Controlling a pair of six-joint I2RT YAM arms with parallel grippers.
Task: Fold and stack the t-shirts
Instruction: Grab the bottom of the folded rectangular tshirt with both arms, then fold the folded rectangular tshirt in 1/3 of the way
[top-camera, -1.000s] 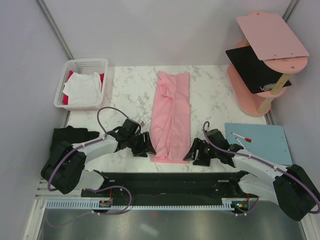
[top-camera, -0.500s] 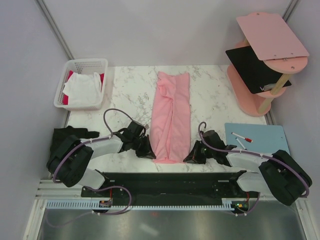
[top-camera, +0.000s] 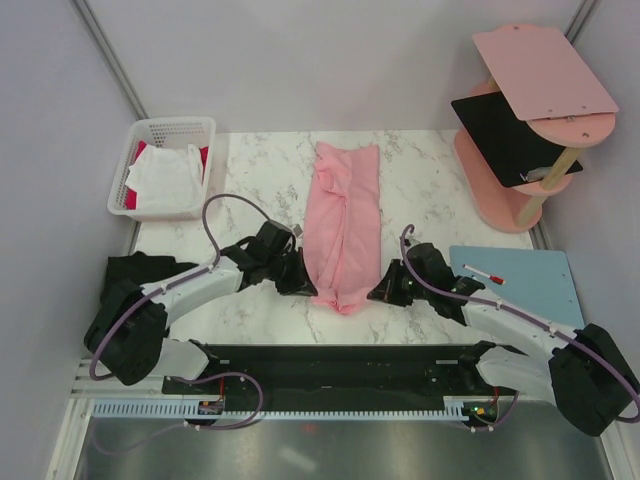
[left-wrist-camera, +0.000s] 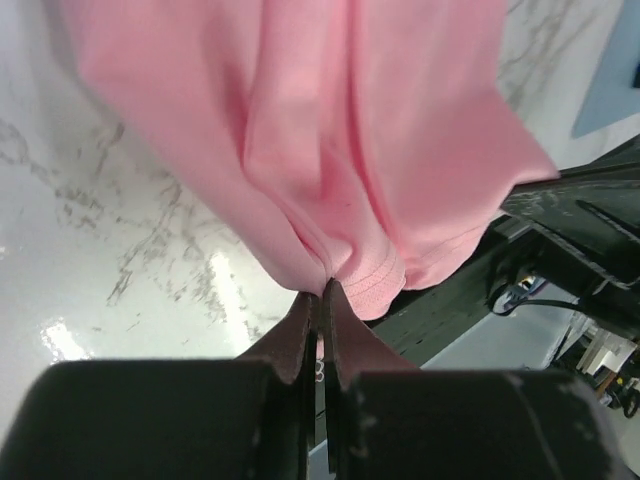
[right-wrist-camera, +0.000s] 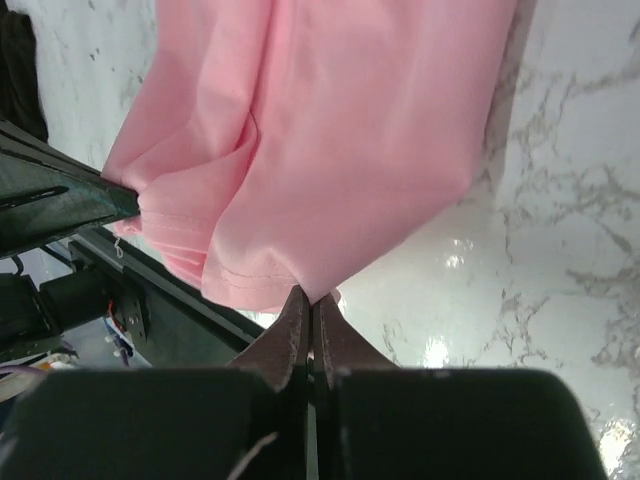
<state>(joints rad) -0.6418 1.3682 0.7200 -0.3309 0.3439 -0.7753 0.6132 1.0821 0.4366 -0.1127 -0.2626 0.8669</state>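
A light pink t-shirt (top-camera: 343, 220) lies as a long narrow strip down the middle of the marble table, its near hem bunched and lifted. My left gripper (top-camera: 311, 290) is shut on the hem's left corner (left-wrist-camera: 345, 280). On the other side, my right gripper (top-camera: 372, 294) is shut on the right corner (right-wrist-camera: 300, 275). A black board (top-camera: 510, 135) rests on the pink shelf at the back right. White (top-camera: 165, 175) and red (top-camera: 128, 200) t-shirts fill the basket.
A white basket (top-camera: 172, 127) stands at the back left. The pink shelf stand (top-camera: 545, 70) is at the back right. A light blue mat (top-camera: 520, 285) with a pen (top-camera: 483, 275) lies at the right. Dark cloth (top-camera: 140, 268) hangs off the table's left edge.
Both grippers have closed on the pink t-shirt's near corners and moved away from the table's near edge, lifting and bunching the hem.
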